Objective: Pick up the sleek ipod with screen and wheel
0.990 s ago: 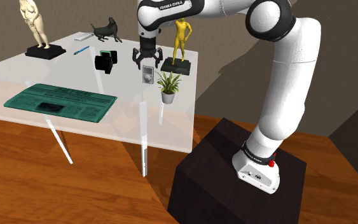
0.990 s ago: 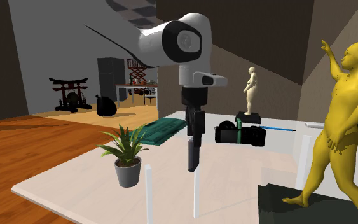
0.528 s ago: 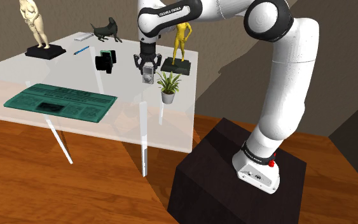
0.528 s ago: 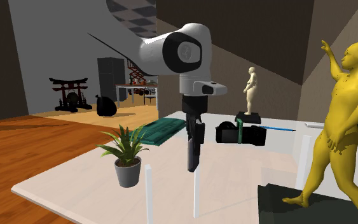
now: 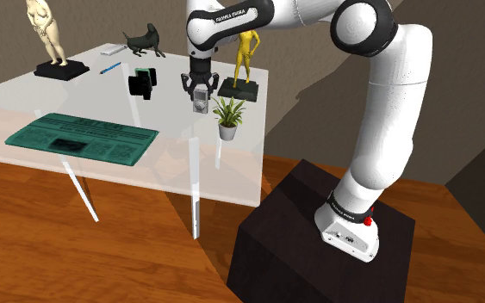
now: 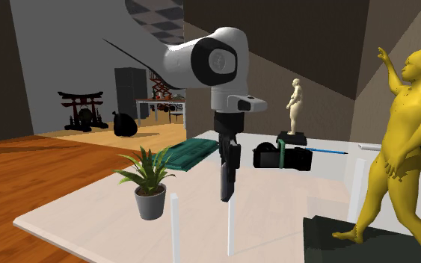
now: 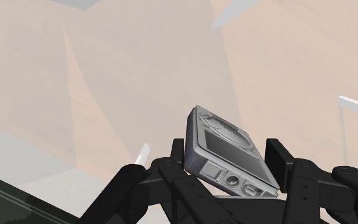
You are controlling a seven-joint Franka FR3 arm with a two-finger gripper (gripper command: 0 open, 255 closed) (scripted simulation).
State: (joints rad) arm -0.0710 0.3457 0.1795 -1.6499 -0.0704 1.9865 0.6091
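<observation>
Step in hand: lift, grasp made. All-black two-finger gripper pinches slim grey ipod with screen and wheel, jaws clamped on its sides. Ipod stands upright below fingers, still on translucent glass table, near small green potted plant. Next move calls for straight raise, grip firm, clear of plant. Wrist view gives ipod face, screen and wheel. Second exterior view gives ipod edge-on.

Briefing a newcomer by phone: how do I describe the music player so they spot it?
Over the see-through table, find the black gripper beside the potted plant and yellow figure. Clamped in it is the music player: a thin grey upright slab with screen and round wheel, unlike its neighbours.
</observation>
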